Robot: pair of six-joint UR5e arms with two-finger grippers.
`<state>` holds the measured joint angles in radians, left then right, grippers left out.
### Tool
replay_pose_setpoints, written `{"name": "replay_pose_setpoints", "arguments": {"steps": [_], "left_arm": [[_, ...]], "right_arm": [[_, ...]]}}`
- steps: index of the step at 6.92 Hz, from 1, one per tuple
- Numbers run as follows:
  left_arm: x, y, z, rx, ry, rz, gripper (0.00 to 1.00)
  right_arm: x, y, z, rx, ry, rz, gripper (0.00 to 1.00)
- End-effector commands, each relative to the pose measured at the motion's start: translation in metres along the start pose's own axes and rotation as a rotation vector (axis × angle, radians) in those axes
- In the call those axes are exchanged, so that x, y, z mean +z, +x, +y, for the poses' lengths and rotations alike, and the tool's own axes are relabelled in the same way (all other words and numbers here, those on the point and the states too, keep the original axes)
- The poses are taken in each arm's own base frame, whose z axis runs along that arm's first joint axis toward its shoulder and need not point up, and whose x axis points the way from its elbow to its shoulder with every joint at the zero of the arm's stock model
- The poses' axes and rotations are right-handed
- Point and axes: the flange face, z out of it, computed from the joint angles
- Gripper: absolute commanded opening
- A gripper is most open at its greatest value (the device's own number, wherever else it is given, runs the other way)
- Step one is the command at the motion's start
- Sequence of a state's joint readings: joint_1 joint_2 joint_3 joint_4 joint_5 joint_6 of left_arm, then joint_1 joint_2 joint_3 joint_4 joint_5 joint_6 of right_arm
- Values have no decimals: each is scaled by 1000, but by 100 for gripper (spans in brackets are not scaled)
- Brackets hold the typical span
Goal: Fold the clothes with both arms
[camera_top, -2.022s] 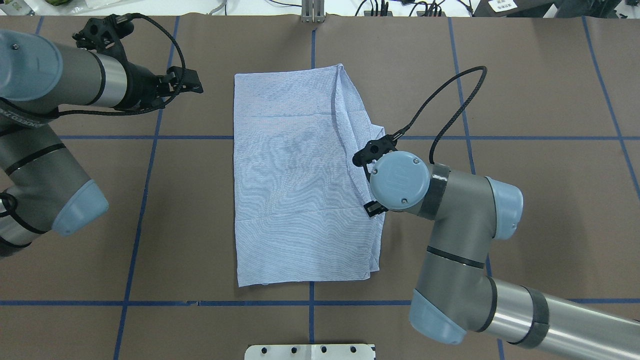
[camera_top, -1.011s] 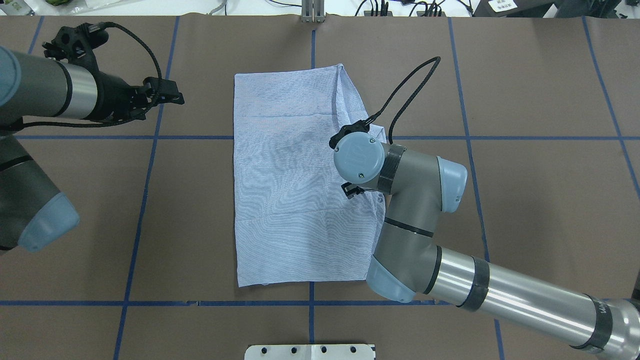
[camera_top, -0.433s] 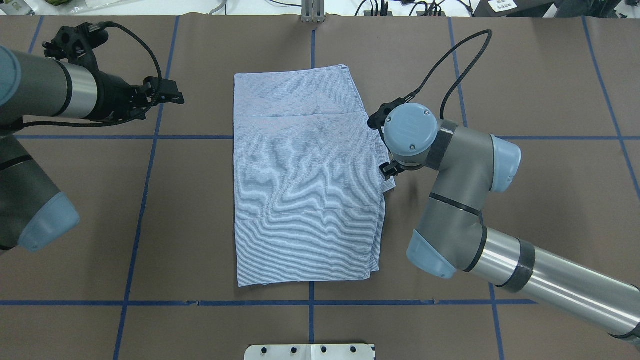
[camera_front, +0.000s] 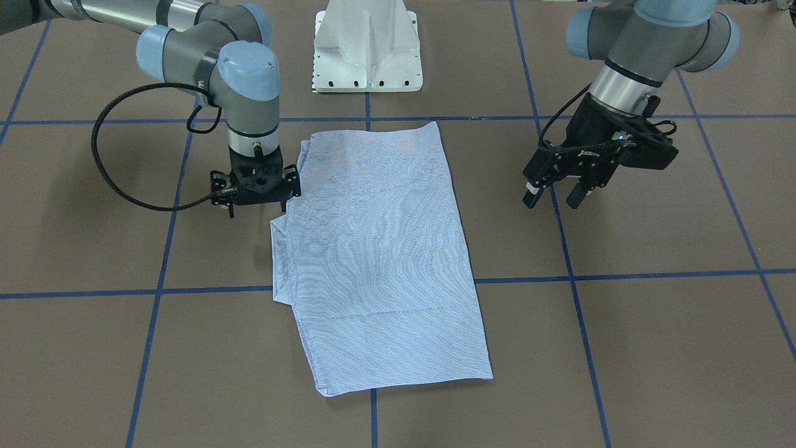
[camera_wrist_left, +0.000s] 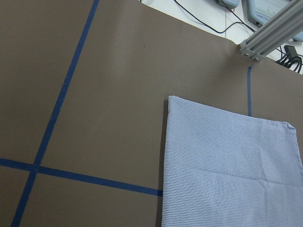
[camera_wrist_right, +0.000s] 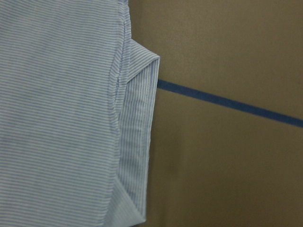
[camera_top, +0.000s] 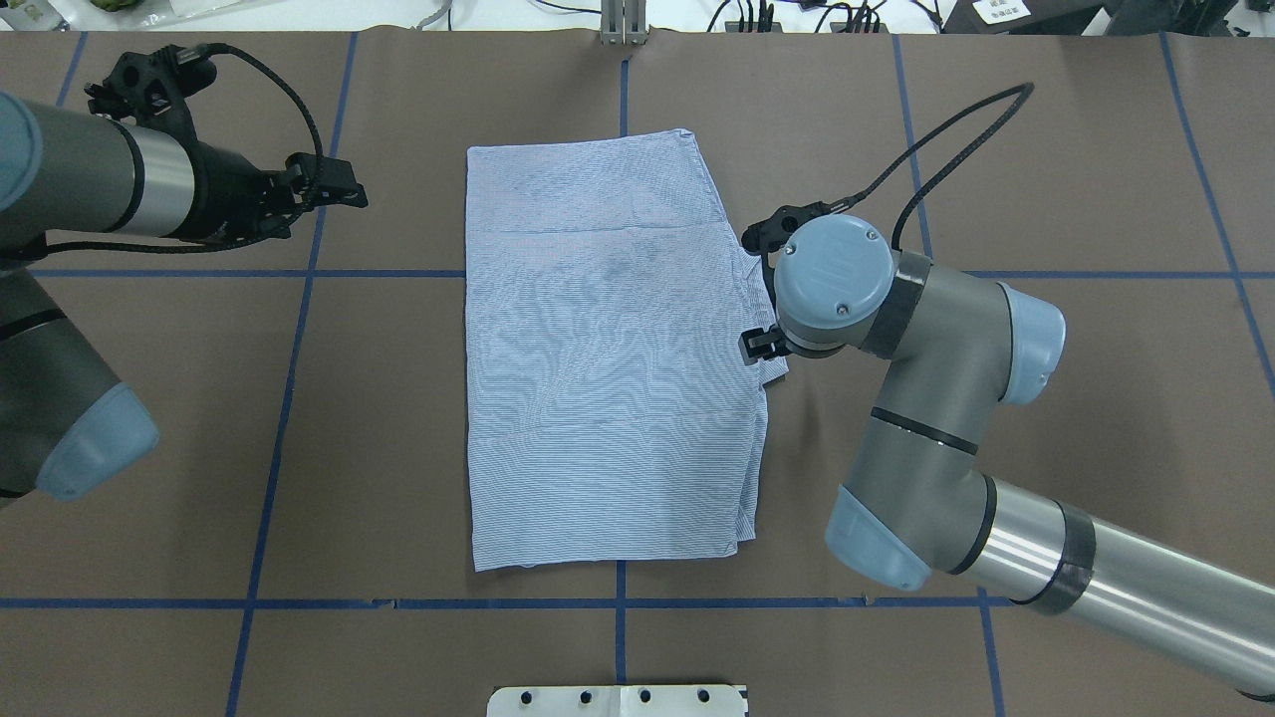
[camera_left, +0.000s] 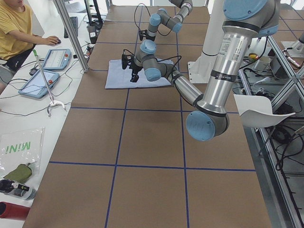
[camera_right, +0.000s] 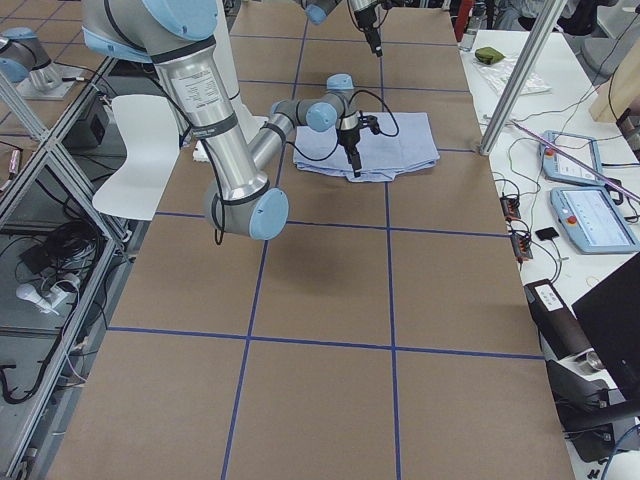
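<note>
The clothes are one finely striped blue-and-white shirt (camera_top: 598, 349) folded into a flat rectangle in the middle of the table, also in the front view (camera_front: 379, 249). An under-layer flap (camera_wrist_right: 139, 118) sticks out along its right edge. My right gripper (camera_front: 258, 202) points straight down just above that edge. Its jaws look apart and no cloth is lifted. My left gripper (camera_front: 552, 200) hovers open and empty over bare table off the shirt's left side, seen from above (camera_top: 344, 191). The left wrist view shows the shirt's far left corner (camera_wrist_left: 232, 165).
The table is covered in brown paper (camera_top: 996, 398) with a grid of blue tape lines. The white pedestal base (camera_front: 367, 50) stands at the robot's edge. A metal post (camera_top: 623, 25) is at the far edge. A person (camera_left: 19, 28) sits past the left end.
The right gripper swept left over the shirt, then came back to its right edge. The raised ridge along that side has flattened. The left arm drew back a little, then stayed still.
</note>
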<state>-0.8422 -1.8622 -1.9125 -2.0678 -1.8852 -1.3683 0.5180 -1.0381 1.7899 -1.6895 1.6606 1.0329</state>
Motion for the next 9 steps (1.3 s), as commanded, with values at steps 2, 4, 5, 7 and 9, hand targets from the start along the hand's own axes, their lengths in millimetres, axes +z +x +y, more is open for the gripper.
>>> {"name": "replay_pose_setpoints", "arguments": {"steps": [2, 4, 5, 7, 9], "left_arm": [[6, -4, 3, -4, -38, -5, 100], [1, 1, 5, -9, -39, 8, 99], [-1, 1, 5, -11, -41, 11, 99], [1, 0, 6, -31, -48, 9, 99], [2, -1, 6, -39, -44, 7, 99]], "right_arm": [[-20, -43, 98, 590, -53, -94, 100], [-10, -46, 139, 949, -43, -229, 100], [-11, -56, 148, 1026, -29, -241, 99], [-7, -63, 163, 1126, -40, -236, 98], [6, -62, 174, 1113, -47, -202, 96]]}}
